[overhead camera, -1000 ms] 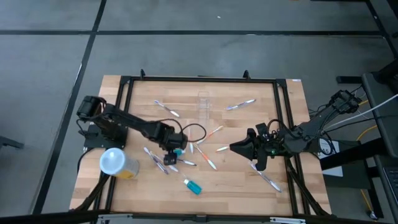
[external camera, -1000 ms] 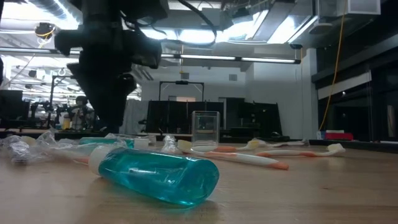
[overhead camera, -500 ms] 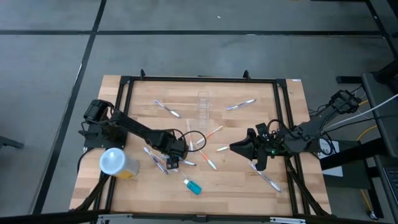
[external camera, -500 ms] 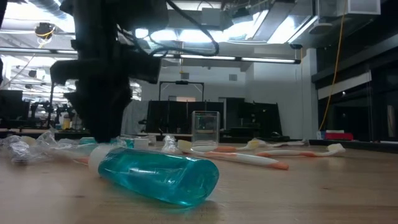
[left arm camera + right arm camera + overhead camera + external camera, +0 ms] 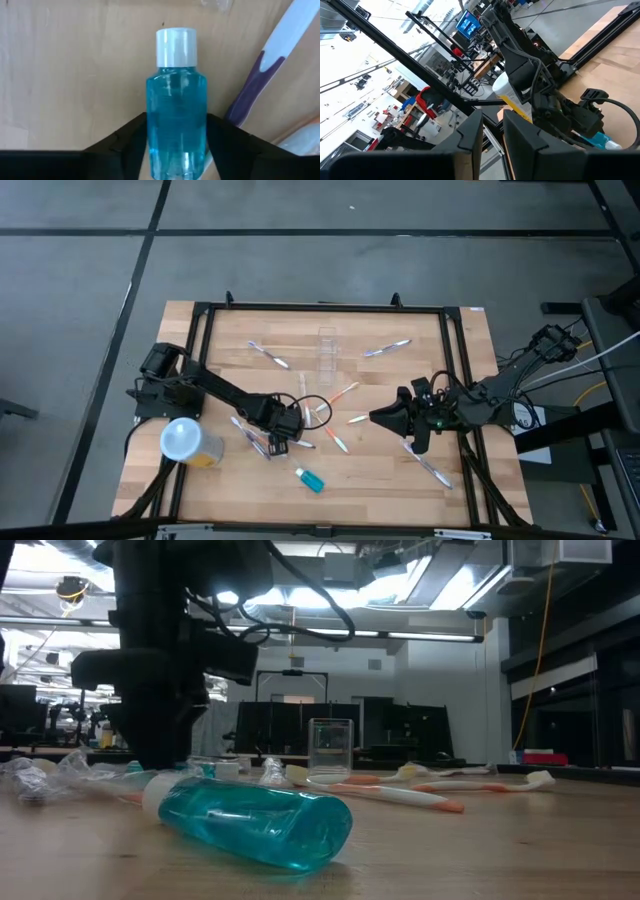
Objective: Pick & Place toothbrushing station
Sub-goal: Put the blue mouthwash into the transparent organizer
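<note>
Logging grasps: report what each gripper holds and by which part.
Left gripper is clamped on the blue bottle, fingers against the sides of its body, at the end away from the white cap. Right gripper holds nothing.

Grey floor (image 5: 80,280) with dark seams; ceiling strip lights (image 5: 420,637); dark racks (image 5: 290,725) behind wooden table (image 5: 470,340).

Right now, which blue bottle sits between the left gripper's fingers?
The blue bottle beside the purple toothbrush; the other blue bottle lies alone, apart from the left gripper.
</note>
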`<move>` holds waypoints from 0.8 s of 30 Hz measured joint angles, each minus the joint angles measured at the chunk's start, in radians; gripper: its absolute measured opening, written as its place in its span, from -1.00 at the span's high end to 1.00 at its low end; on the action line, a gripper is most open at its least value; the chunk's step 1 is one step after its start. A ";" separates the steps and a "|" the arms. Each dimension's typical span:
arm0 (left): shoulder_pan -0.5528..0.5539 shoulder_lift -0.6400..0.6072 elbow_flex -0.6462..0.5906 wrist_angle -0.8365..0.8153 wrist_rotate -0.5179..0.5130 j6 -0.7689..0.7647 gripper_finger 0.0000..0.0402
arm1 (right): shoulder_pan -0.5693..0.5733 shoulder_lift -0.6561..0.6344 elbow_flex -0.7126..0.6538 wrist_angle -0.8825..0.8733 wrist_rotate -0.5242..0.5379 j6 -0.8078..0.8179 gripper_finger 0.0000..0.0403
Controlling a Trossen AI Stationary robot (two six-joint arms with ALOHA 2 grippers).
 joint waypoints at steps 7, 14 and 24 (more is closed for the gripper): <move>0.002 -0.010 -0.003 0.006 -0.045 -0.002 0.36 | 0.000 0.000 0.000 0.000 0.000 0.000 0.60; 0.061 -0.099 -0.011 -0.017 -0.172 -0.055 0.28 | 0.000 -0.012 0.000 0.001 0.024 -0.023 0.60; 0.198 -0.431 -0.008 0.290 -0.192 -0.079 0.33 | -0.051 -0.048 0.000 0.019 0.074 -0.131 0.60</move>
